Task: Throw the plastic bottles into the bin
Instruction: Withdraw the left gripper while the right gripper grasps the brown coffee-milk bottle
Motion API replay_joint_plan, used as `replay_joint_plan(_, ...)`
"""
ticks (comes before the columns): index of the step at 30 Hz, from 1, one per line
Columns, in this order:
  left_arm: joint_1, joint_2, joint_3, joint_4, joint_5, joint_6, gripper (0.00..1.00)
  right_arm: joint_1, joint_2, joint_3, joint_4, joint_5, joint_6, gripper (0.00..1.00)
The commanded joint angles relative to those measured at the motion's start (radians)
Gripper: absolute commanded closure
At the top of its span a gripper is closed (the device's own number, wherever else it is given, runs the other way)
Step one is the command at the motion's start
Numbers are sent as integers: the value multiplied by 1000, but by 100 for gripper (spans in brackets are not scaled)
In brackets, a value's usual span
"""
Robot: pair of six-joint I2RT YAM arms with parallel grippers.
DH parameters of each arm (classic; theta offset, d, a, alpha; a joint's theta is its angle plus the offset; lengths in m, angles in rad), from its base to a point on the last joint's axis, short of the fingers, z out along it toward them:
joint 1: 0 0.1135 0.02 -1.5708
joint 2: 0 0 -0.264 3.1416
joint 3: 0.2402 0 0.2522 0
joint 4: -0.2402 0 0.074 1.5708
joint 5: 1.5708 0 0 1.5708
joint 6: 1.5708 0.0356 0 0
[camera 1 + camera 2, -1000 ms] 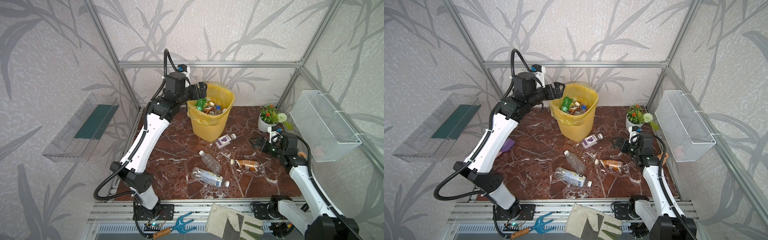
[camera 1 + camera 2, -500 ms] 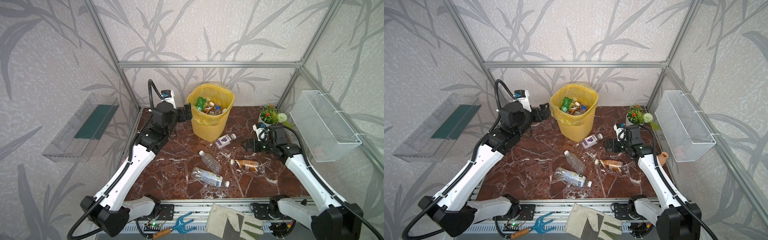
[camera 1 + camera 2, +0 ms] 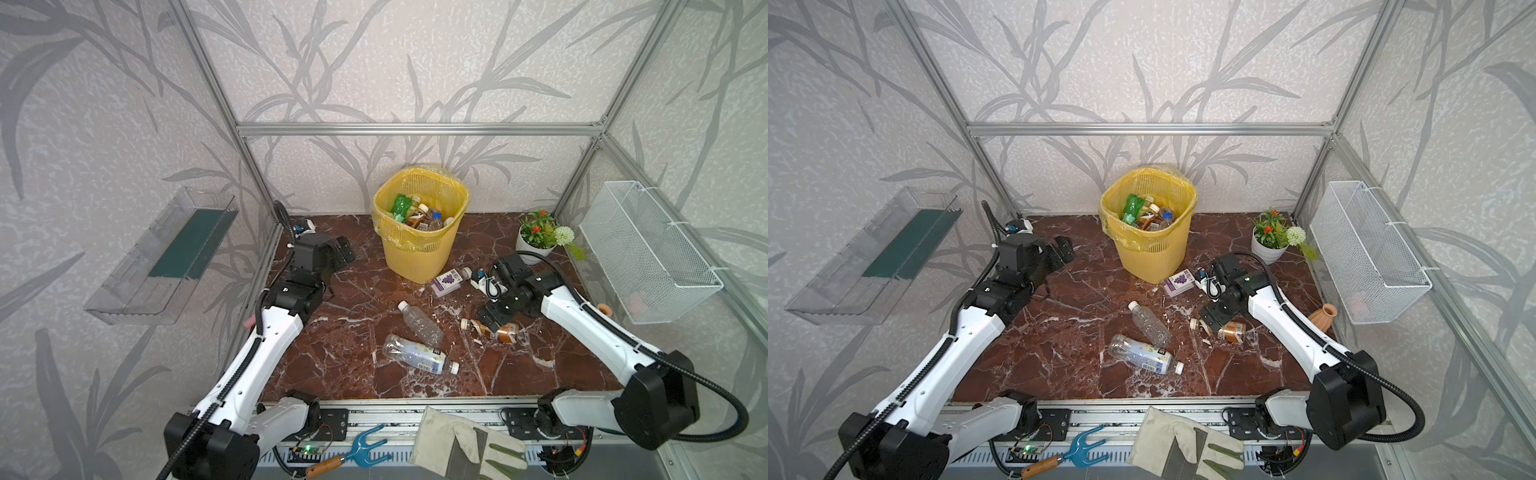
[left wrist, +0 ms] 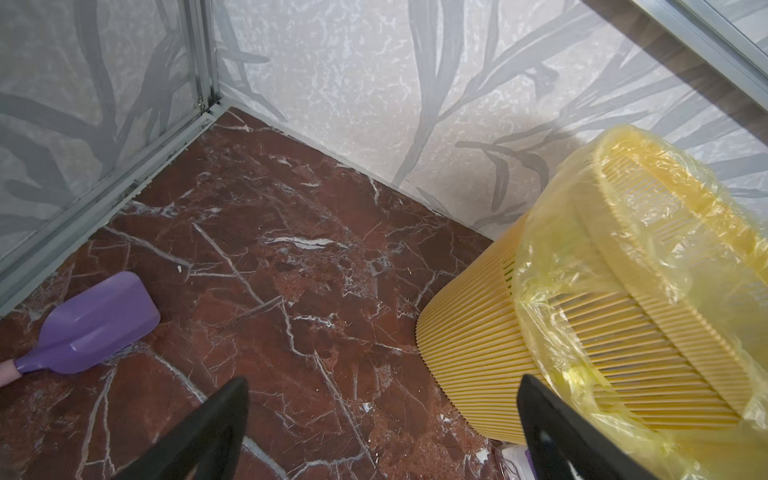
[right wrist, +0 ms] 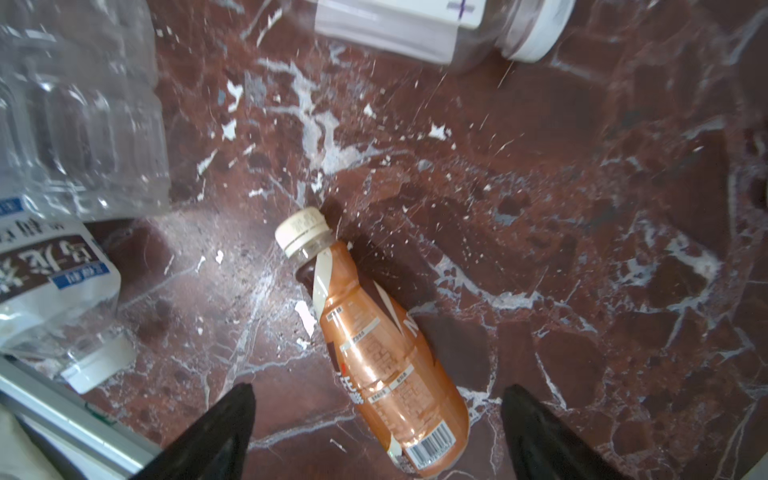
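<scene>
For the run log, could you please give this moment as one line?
left hand: open, empty, near bin | right hand: open, over brown bottle | bottles on table: four

brown bottle (image 3: 505, 333): partly hidden under right pincer (image 3: 489, 321) | clear bottle (image 5: 75, 104): in full view

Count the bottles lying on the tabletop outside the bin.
4: the purple-label bottle beside the bin, the unlabelled clear bottle mid-table, the white-label bottle nearer the front edge, and the brown bottle under the right gripper. More could be hidden behind the bin.
</scene>
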Motion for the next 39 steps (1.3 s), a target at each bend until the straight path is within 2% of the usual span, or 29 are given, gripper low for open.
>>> replay_joint_plan(1,7,-34,1,4,29,-35,1,7,41,25,-69,7,-73,12)
replay_joint_plan(5,15,-35,3,-7,33,-28,1,9,118,24,-74,55,-73,15)
replay_joint_plan(21,30,-43,-2,-22,32,-24,1,32,328,15,-41,45,-68,21)
replay_joint_plan(26,35,-47,-3,-27,30,-25,1,41,383,19,-46,65,-59,29)
replay_joint_plan(29,36,-50,-4,-28,29,-26,1,43,376,17,-37,62,-53,32)
replay_joint_plan(32,38,-52,-5,-29,29,-28,1,43,344,19,-33,52,-51,43)
replay_joint_plan(39,42,-53,-10,-30,29,-38,1,8,141,25,7,-51,-4,44)
